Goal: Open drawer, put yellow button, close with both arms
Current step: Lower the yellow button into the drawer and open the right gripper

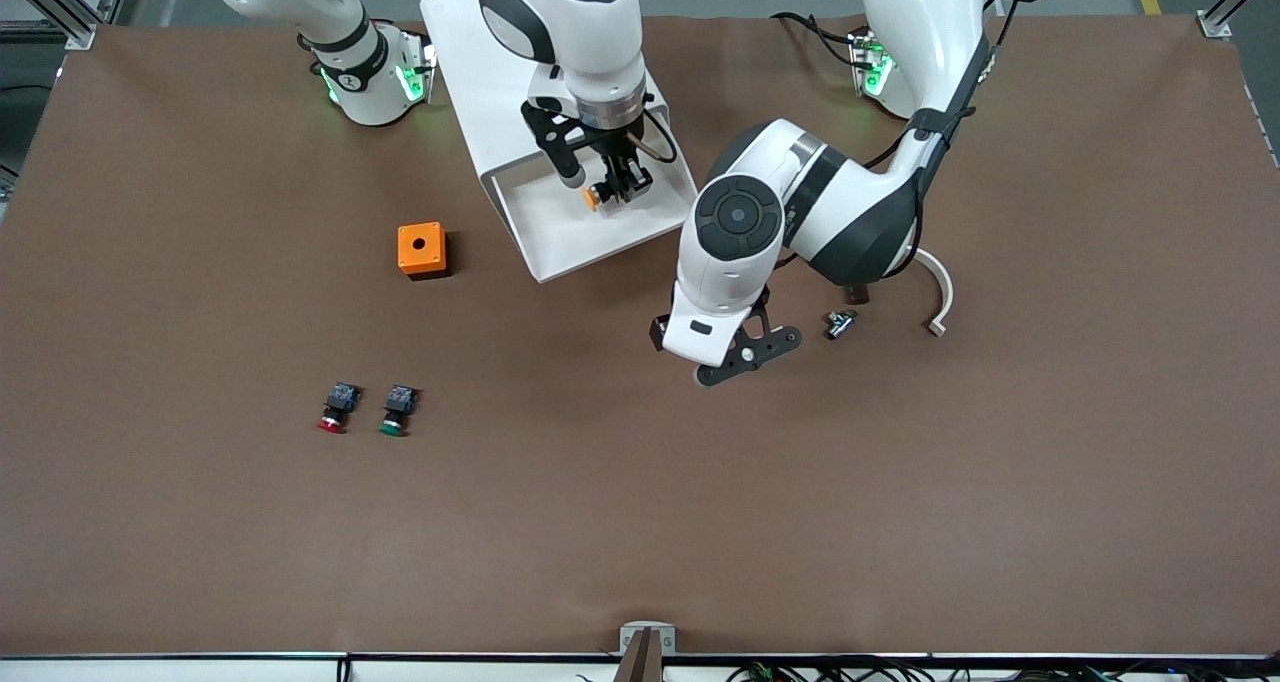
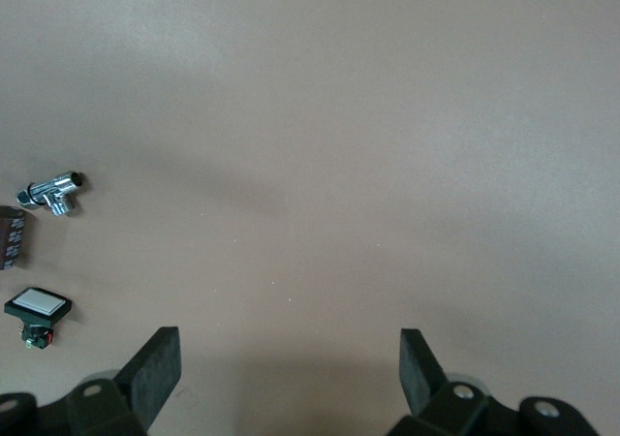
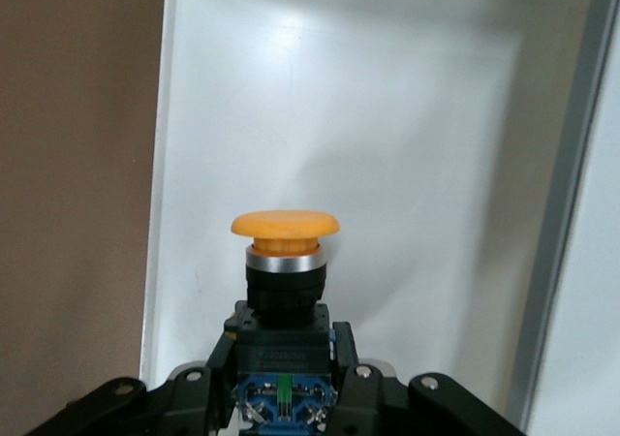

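The drawer (image 1: 560,237), the top white tray of the white cabinet (image 1: 470,52), is pulled out toward the front camera. My right gripper (image 1: 620,187) hangs over the open tray, shut on the yellow button (image 1: 592,198). In the right wrist view the fingers (image 3: 344,354) clamp the button's black body, and its yellow cap (image 3: 285,225) points sideways over the white drawer floor (image 3: 407,145). My left gripper (image 1: 750,350) is open and empty, high over bare table nearer the front camera than the drawer. It also shows in the left wrist view (image 2: 289,358).
An orange box (image 1: 421,249) with a hole sits beside the drawer toward the right arm's end. Red-capped (image 1: 337,409) and green-capped (image 1: 398,411) buttons lie nearer the camera. A metal part (image 1: 839,323), a brown block (image 2: 12,237), a white-faced switch (image 2: 37,310) and a white curved piece (image 1: 940,297) lie near the left arm.
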You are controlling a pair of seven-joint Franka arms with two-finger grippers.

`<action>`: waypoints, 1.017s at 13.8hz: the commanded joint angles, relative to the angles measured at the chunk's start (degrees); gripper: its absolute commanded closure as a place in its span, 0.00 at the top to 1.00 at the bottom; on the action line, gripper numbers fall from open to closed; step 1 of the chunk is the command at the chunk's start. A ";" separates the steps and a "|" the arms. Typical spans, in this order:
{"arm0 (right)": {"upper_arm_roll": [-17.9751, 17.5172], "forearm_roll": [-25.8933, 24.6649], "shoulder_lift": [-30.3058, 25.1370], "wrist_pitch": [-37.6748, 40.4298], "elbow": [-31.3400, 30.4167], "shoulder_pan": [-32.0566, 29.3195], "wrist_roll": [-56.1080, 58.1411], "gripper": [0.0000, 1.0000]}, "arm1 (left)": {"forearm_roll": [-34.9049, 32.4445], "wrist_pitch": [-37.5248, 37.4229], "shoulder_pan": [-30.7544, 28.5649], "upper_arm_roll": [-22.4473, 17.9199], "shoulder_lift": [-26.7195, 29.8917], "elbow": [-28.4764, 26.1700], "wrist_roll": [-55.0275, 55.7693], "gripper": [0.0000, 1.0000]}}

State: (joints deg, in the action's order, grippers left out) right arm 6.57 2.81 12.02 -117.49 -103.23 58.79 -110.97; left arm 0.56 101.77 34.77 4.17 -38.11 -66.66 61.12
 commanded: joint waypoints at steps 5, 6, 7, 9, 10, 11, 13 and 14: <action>0.63 -0.26 2.74 0.33 3.12 1.50 -2.50 0.01 | -1.27 1.24 0.82 -0.57 0.67 -1.54 0.85 0.99; 0.63 -0.26 3.01 0.33 3.13 1.50 -2.50 0.02 | -1.27 1.68 0.82 -0.57 0.58 -1.54 0.85 0.99; 0.63 -0.17 3.27 0.33 3.47 1.59 -2.59 0.02 | -1.35 2.11 0.91 -0.65 0.58 -1.63 0.85 0.99; 0.63 -0.17 3.36 0.42 3.65 1.76 -2.50 0.16 | -1.53 2.21 0.91 -0.66 0.58 -1.63 0.93 0.99; 0.63 -0.17 3.36 0.59 3.83 1.68 -2.41 0.83 | -1.53 2.29 0.91 -0.66 0.58 -1.63 0.94 0.99; 0.63 -0.26 3.36 0.77 4.35 1.76 -2.41 1.00 | -1.53 2.47 0.91 -0.66 0.58 -1.63 0.94 0.99; 0.81 -0.70 3.27 2.86 6.89 0.63 0.56 1.00 | -1.53 2.65 1.00 -0.57 0.58 -1.80 0.85 0.99; 0.90 -0.70 3.27 6.53 9.08 -0.42 5.02 1.00 | -1.53 2.56 1.17 -0.57 0.67 -1.98 0.85 0.99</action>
State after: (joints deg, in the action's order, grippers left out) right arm 6.97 2.64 14.76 -116.00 -98.74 59.58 -110.69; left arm 0.51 103.51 34.95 4.17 -38.11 -67.65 61.12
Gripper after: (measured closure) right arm 0.242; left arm 0.004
